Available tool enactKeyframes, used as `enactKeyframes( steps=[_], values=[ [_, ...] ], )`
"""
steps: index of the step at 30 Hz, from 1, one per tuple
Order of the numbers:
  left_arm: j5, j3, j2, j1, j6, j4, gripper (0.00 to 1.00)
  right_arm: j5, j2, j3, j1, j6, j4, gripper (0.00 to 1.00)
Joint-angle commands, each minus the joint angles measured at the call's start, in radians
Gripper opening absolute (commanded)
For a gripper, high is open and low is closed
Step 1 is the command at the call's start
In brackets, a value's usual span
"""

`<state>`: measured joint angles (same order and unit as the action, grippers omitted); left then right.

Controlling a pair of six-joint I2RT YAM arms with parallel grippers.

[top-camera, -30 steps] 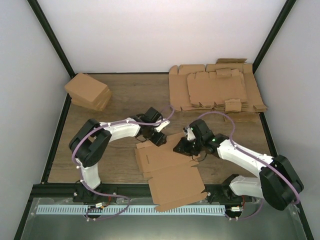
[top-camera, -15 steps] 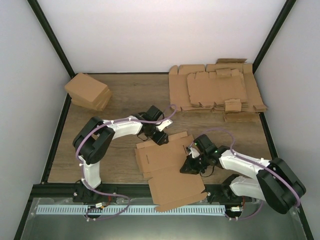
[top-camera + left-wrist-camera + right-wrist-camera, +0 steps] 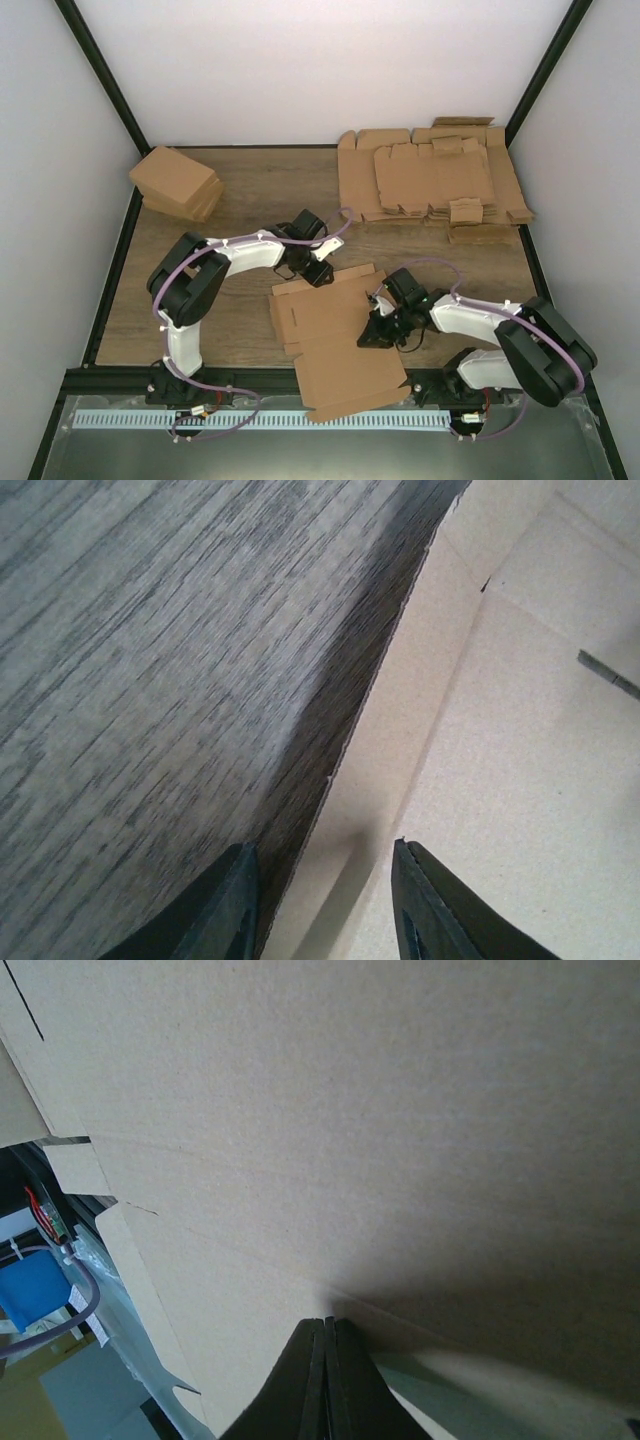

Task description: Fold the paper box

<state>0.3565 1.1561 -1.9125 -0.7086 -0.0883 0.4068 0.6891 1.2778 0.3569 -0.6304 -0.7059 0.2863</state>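
Note:
The paper box (image 3: 335, 335) lies flat and unfolded in the middle of the table, its near part hanging over the front edge. My left gripper (image 3: 318, 272) is at the box's far edge. In the left wrist view it (image 3: 325, 900) stands open astride a raised edge flap of the box (image 3: 520, 760), one finger over the wood, the other over cardboard. My right gripper (image 3: 376, 334) is low on the box's right part. In the right wrist view its jaws (image 3: 328, 1322) are shut, tips against the cardboard (image 3: 350, 1110) with nothing between them.
A thick pile of flat cardboard sheets (image 3: 430, 178) fills the back right of the table. A pile of folded brown cartons (image 3: 177, 183) sits at the back left. A black frame rail (image 3: 250, 378) runs along the near edge, with walls on three sides.
My right gripper came down toward the near side onto the box and closed fully. My left gripper's jaws narrowed at the box's far edge. The box shifted slightly.

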Motion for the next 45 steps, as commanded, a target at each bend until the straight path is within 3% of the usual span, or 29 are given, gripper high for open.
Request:
enactKeyframes(
  steps=[1, 9, 18, 26, 38, 45],
  values=[
    [0.042, -0.007, -0.007, -0.006, -0.003, 0.050, 0.37, -0.172, 0.064, 0.009, 0.003, 0.018, -0.014, 0.01],
    [0.048, -0.019, 0.025, -0.009, 0.008, 0.070, 0.30, -0.210, 0.114, 0.051, 0.003, 0.035, -0.011, 0.01],
    [-0.024, -0.010, 0.043, -0.039, 0.032, 0.118, 0.04, -0.237, 0.128, 0.079, 0.003, 0.045, -0.007, 0.01],
    [-0.259, 0.024, 0.185, -0.050, 0.050, 0.209, 0.04, -0.243, 0.009, 0.174, 0.003, 0.023, 0.015, 0.03],
    [-0.760, 0.104, 0.246, -0.048, 0.063, 0.341, 0.04, -0.268, -0.096, 0.305, 0.003, -0.105, -0.003, 0.10],
    [-0.822, 0.124, 0.368, -0.050, 0.022, 0.296, 0.04, -0.295, -0.079, 0.364, 0.004, -0.279, -0.127, 0.10]
  ],
)
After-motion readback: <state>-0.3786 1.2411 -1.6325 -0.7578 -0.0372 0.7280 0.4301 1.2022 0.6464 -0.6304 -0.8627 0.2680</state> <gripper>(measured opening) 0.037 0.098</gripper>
